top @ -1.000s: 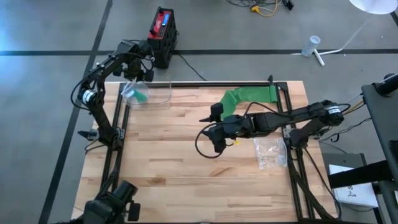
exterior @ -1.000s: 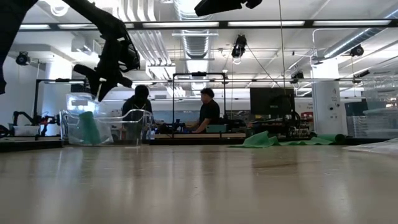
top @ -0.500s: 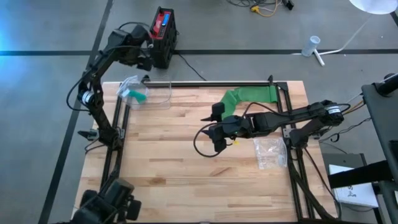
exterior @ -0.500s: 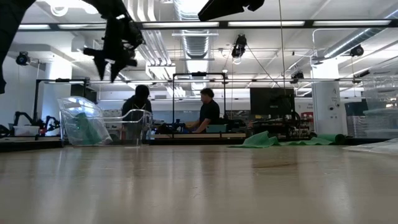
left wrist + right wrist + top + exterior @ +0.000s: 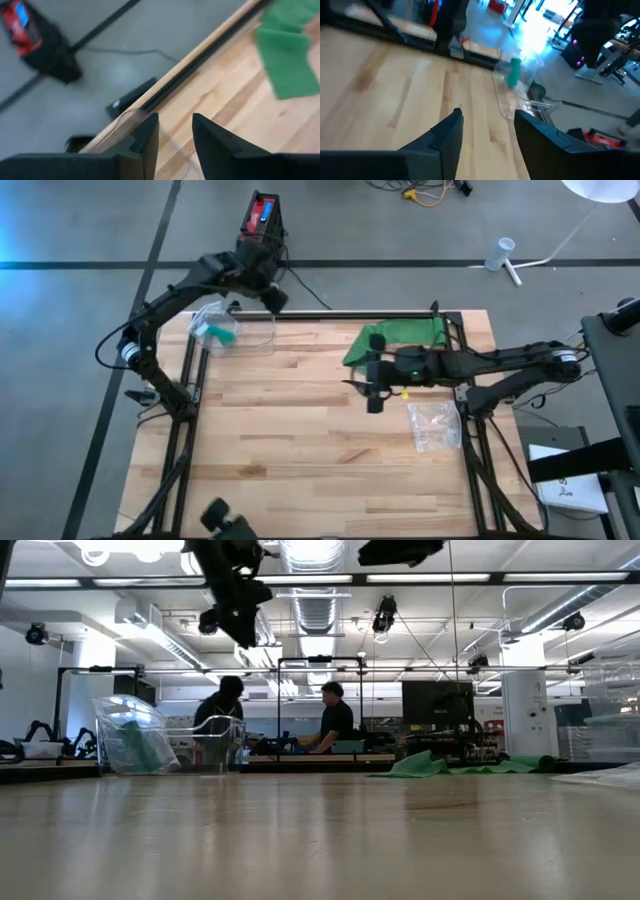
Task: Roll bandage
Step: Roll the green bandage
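While the green bandage [image 5: 398, 336] lies unrolled at the desk's [image 5: 300, 450] upper right, the right gripper [image 5: 374, 388] hovers just below it, jaws parted and empty, probably approaching; left gripper [image 5: 272, 298], upper left, likewise empty.

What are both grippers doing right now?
Left gripper: open, empty, above the table's far edge.
Right gripper: open, empty, over the table.

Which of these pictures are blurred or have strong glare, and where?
Left wrist view: blurred throughout, the green bandage is smeared. Right wrist view: soft, with blue-white glare behind the clear container. Low view: bright ceiling lights, arms in silhouette. High view: sharp and even.
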`<state>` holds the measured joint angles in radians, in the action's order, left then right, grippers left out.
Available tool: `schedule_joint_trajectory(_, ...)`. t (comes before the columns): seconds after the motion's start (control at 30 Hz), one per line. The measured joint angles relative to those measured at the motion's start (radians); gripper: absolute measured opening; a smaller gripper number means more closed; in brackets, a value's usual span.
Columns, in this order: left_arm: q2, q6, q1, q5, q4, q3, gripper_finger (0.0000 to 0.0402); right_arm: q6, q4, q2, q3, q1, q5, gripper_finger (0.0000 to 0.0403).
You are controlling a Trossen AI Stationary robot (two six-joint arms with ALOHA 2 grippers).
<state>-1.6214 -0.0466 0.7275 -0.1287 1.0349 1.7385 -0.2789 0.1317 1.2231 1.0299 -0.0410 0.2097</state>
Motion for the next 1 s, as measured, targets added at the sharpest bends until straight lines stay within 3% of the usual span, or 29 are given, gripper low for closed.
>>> schedule_joint_trajectory(0.17,0.021,-0.020,-0.093,0.003,-0.089,-0.065,0.0087,0.054,-0.045,-0.103,-0.112,0.000,0.000,0.0155)
schedule_joint_trajectory(0.3,0.021,-0.041,-0.166,0.122,-0.177,-0.119,0.0077,0.072,-0.040,-0.158,-0.140,0.000,-0.001,0.0146)
schedule_joint_trajectory(0.4,0.033,-0.050,-0.245,0.221,-0.361,-0.201,0.0076,0.089,-0.028,-0.195,-0.152,-0.005,0.000,0.0140)
schedule_joint_trajectory(0.5,0.038,-0.052,-0.339,0.251,-0.602,-0.295,0.0076,0.106,-0.033,-0.233,-0.157,-0.009,-0.001,0.0132)
schedule_joint_trajectory(0.83,0.037,-0.085,-0.624,0.244,-1.200,-0.532,0.0077,0.205,0.040,-0.281,-0.155,-0.009,0.000,0.0107)
schedule_joint_trajectory(1.0,0.006,-0.131,-0.724,0.137,-1.418,-0.665,0.0077,0.249,0.177,-0.362,-0.176,-0.011,0.092,0.0072)
